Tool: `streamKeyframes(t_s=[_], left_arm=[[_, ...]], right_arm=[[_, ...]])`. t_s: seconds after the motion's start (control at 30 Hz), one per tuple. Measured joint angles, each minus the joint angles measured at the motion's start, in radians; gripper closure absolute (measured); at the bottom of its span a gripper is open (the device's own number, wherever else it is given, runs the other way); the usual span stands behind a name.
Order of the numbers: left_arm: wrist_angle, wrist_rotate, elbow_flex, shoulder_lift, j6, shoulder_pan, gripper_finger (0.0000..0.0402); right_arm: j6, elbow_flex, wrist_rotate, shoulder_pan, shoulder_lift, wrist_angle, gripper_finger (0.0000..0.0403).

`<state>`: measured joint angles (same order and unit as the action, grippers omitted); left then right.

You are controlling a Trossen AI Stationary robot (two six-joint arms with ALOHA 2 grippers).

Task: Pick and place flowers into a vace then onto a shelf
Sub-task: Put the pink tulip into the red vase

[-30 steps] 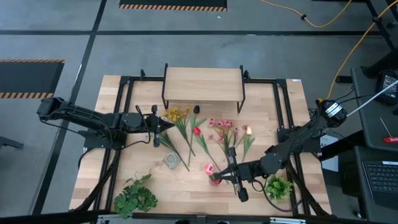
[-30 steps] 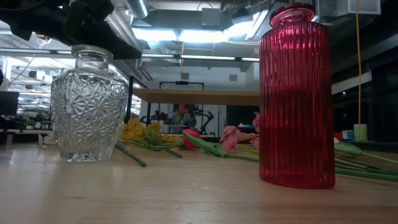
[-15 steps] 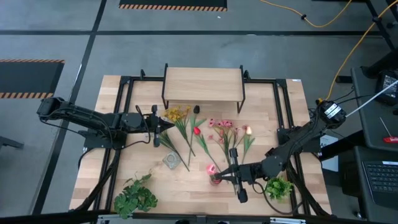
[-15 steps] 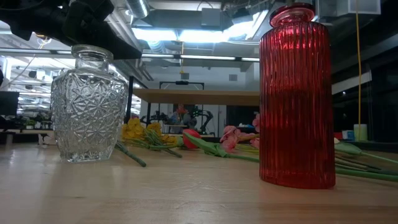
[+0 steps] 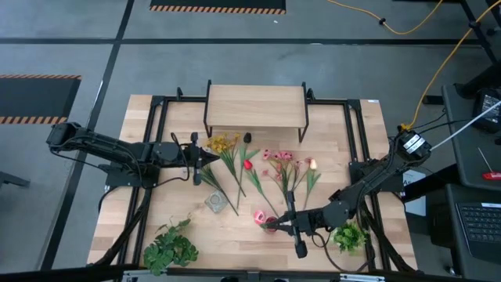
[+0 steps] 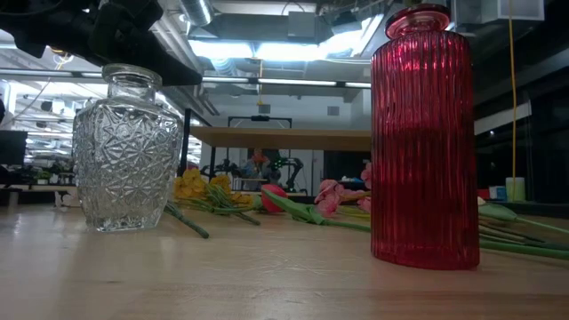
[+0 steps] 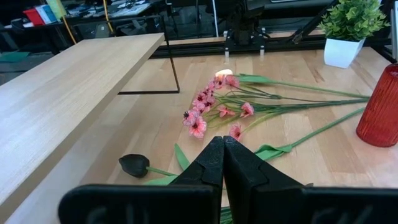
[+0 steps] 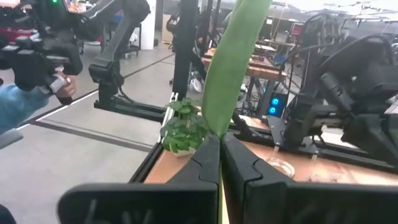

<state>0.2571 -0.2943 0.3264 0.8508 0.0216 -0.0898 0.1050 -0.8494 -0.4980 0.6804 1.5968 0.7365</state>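
Where the pale, fine-grained wooden tabletop (image 5: 188, 215) is bare, two vases stand near its front edge: a squat clear cut-glass vase (image 6: 125, 151) with a faceted star pattern and a tall ribbed red glass vase (image 6: 424, 142), cylindrical and translucent. Behind them, the thin green-stemmed flowers (image 5: 266, 168) lie flat and fanned across the middle of the table, with yellow, red, pink, pale and dark blossoms. Beyond these stands the small rectangular light-wood shelf (image 5: 254, 106) on thin black metal legs, at the table's rear edge. Reaching horizontally from the left side, the left gripper (image 5: 206, 159) sits with its dark fingers pressed together on nothing, just beside the yellow blossoms. From the right rear the right arm bends down to the right gripper (image 5: 275, 225) at the red vase, its fingers clamped on a broad smooth green leaf (image 8: 236, 62) of a pink-headed flower (image 5: 259, 214). Two bushy green potted plants (image 5: 171, 246) occupy the front corners.
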Motion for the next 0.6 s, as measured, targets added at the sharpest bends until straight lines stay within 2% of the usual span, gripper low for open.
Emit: streamKeyframes(t_s=[0.3,0.6], left_arm=[[-0.023,0.000,0.000,0.000,0.000,0.000,0.0398],[-0.026,0.000,0.000,0.000,0.000,0.000,0.0398]], right_arm=[[-0.030,0.000,-0.006,0.021,0.026,-0.024,0.0403],[-0.023,0.005,-0.107,0.035,0.034,-0.029,0.0403]])
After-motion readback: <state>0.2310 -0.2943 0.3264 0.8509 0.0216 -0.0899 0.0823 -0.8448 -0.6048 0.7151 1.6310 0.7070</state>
